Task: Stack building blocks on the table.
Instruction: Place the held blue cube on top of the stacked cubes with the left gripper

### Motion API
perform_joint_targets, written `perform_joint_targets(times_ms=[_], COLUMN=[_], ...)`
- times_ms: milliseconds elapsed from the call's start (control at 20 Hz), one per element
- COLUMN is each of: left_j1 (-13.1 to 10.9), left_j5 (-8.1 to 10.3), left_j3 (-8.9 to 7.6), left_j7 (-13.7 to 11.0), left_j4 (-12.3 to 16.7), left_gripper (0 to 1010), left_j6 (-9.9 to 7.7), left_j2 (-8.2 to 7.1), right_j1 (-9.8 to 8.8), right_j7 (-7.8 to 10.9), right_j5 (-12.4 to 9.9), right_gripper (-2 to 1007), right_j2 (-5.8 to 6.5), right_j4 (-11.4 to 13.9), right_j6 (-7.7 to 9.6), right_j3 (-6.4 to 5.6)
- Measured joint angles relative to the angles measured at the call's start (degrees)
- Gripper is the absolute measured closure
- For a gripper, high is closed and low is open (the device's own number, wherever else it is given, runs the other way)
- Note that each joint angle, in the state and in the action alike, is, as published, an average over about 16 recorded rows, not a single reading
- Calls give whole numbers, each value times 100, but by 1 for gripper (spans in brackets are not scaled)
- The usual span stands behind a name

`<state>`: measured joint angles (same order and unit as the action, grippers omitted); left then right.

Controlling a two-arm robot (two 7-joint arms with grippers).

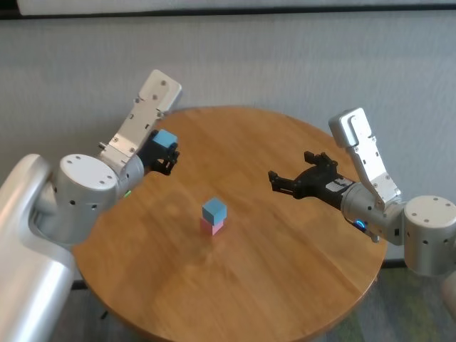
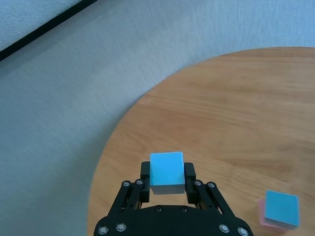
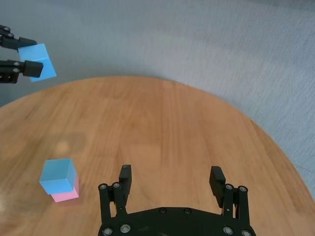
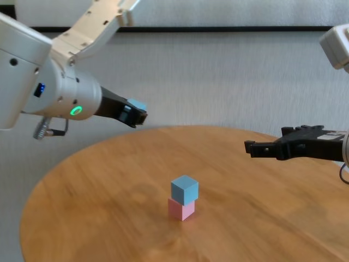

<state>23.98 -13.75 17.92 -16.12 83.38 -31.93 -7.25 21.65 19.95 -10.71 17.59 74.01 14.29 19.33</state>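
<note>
A light blue block (image 1: 214, 209) sits on a pale pink block (image 1: 212, 226) near the middle of the round wooden table (image 1: 299, 271); the same pair shows as blue block (image 4: 185, 189) on pink block (image 4: 181, 209). My left gripper (image 1: 168, 149) hangs above the table's far left edge, shut on a second light blue block (image 2: 166, 168), also the blue block (image 1: 164, 139). My right gripper (image 1: 274, 179) hovers open over the right side of the table, its fingers (image 3: 125, 175) with nothing between them.
A pale grey wall stands behind the table, with a dark baseboard (image 4: 229, 28). Bare wood lies all around the small stack.
</note>
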Motion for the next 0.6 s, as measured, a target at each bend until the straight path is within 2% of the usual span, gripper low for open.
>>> perform_joint_targets(times_ms=[300,600], left_j1=[-241,-474], left_j5=[-104,-125], left_j3=[97,87], left_j7=[-70,-136], left_j4=[452,825], left_gripper=[593,593], left_j6=[-159,-210], left_j2=[46,124], right_j1=[0,0], right_j7=[0,0], right_j5=[0,0], right_gripper=[5,5], right_j2=[0,0], right_j4=[0,0], right_j6=[0,0], right_j3=[0,0])
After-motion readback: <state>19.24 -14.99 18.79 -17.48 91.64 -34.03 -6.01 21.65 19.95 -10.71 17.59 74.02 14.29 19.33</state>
